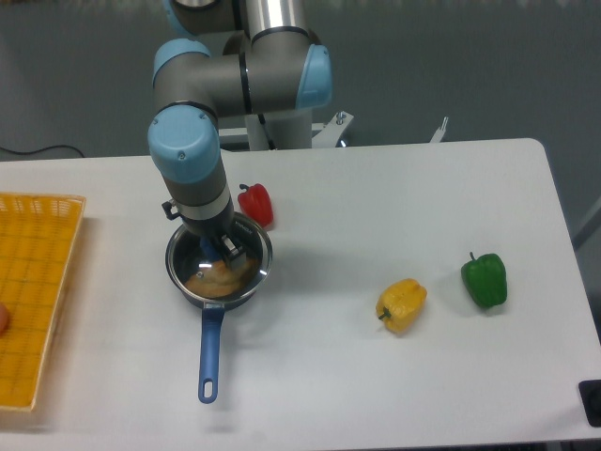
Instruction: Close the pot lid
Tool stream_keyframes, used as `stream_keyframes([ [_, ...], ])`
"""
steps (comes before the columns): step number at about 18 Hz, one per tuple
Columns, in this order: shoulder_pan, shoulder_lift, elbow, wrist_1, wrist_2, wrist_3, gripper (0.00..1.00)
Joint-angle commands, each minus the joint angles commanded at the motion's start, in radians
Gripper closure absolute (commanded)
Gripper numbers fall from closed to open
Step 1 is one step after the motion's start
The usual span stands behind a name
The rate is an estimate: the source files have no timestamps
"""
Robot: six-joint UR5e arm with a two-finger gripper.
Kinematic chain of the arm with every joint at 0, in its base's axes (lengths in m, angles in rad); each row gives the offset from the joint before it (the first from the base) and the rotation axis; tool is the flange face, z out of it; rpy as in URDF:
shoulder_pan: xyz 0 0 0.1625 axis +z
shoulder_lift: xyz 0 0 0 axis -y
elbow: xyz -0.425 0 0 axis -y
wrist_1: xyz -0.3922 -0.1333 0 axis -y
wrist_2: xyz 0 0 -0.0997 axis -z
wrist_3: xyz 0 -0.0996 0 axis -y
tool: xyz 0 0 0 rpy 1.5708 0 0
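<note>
Jaws hidden over the pot point(218, 272), so I cannot tell their state. Left of centre, the glass lid point(222, 261) seems fragile, slippery; I hold its knob.

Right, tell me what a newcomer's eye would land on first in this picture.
First the grey and light-blue arm reaching down over the pot at left centre, its tool at the lid on the pot's rim; the tool's state cannot be made out. Then the peppers: a red pepper just behind the pot, a yellow pepper and a green pepper to the right. An orange basket sits at the left edge.
</note>
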Motion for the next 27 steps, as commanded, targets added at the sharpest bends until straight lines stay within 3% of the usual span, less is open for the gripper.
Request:
stream_keyframes([
  [27, -0.103, -0.029, -0.048, 0.003, 0.107, -0.100, 0.58],
])
